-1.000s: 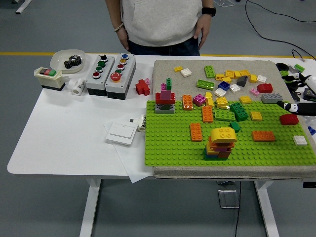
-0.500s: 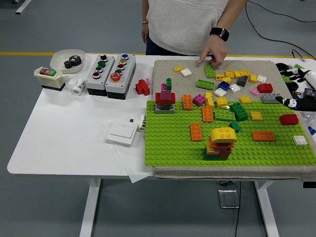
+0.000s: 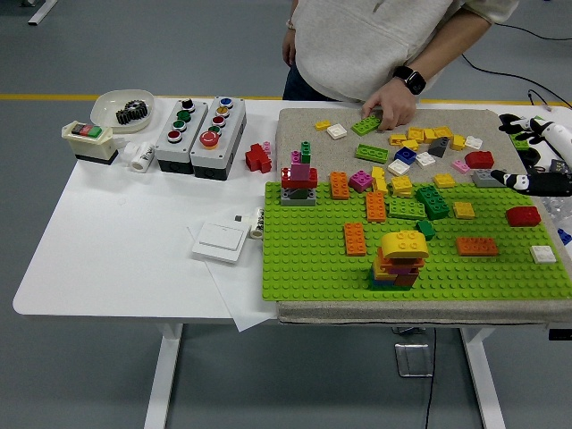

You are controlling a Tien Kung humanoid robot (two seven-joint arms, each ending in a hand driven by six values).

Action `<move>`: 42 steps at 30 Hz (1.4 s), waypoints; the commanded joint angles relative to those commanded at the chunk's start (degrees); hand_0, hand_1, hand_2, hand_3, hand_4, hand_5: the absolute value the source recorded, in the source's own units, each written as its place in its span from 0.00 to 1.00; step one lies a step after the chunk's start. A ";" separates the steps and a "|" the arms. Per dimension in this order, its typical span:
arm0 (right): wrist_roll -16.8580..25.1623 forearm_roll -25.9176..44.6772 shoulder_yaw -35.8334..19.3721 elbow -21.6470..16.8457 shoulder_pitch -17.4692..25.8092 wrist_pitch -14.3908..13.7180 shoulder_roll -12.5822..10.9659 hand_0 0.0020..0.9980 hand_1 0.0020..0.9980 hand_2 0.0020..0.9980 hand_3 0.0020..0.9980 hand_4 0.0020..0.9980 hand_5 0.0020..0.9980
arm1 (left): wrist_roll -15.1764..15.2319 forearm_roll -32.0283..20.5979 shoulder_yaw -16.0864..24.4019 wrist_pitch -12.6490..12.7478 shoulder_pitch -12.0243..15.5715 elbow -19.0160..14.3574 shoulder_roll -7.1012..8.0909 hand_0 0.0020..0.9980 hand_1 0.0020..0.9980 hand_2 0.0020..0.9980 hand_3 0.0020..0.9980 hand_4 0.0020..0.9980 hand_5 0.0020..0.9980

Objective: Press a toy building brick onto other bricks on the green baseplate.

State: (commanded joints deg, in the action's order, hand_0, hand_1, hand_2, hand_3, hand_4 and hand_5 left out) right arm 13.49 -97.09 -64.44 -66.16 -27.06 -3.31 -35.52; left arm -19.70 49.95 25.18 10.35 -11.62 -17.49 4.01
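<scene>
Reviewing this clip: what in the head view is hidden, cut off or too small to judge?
- Right hand: cut by the right edge; finger state unclear.
- Left hand: out of the picture entirely.
- Green brick: partly covered by the person's hand, so its grip is unclear.
- Yellow-topped stack on the green baseplate: lower layers too small to tell how they join.
- Button boxes: labels too small to read.

A lab: grey floor [image 3: 134, 45] with yellow line [image 3: 54, 96], cables [image 3: 527, 36].
</scene>
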 joint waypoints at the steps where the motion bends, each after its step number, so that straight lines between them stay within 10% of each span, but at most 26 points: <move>1: -0.01 0.00 0.03 0.00 -0.01 0.02 0.00 0.73 0.74 0.78 0.79 0.84 0.41 | 0.01 -0.04 -0.02 0.01 0.01 -0.01 0.00 0.75 0.77 0.72 0.59 0.64 0.67; 27: 1.88 1.87 1.96 -2.73 -2.39 -3.60 0.76 0.72 0.71 0.76 0.65 0.79 0.48 | -0.12 0.25 0.03 -0.47 0.01 -0.33 -0.13 0.75 0.76 0.72 0.58 0.64 0.67; 28: 2.02 1.43 2.17 -3.07 -2.69 -4.07 0.78 0.59 0.40 0.48 0.62 0.54 0.35 | -0.12 0.29 0.05 -0.50 -0.03 -0.33 -0.12 0.75 0.76 0.72 0.59 0.64 0.67; 33: 2.07 -0.26 3.61 -4.01 -4.61 -4.48 1.24 0.59 0.40 0.48 0.62 0.54 0.35 | -0.12 0.22 0.01 -0.56 -0.09 -0.33 -0.09 0.75 0.76 0.72 0.59 0.64 0.67; 34: 1.95 -0.73 3.97 -4.16 -5.05 -4.21 1.39 0.46 0.25 0.33 0.62 0.30 0.28 | -0.09 0.09 -0.05 -0.53 -0.09 -0.32 -0.09 0.75 0.76 0.72 0.59 0.64 0.67; 42: 1.31 -2.33 7.06 -4.75 -7.88 -1.35 2.54 0.44 0.24 0.31 0.62 0.19 0.22 | 0.20 -1.16 -0.65 -0.29 -0.16 -0.26 -0.12 0.75 0.76 0.72 0.58 0.64 0.67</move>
State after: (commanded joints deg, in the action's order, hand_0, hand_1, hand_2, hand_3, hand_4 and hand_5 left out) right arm 14.80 -99.42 -57.38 -70.91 -34.93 -4.66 -32.98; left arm -19.50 48.78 24.53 10.06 -11.78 -17.74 3.89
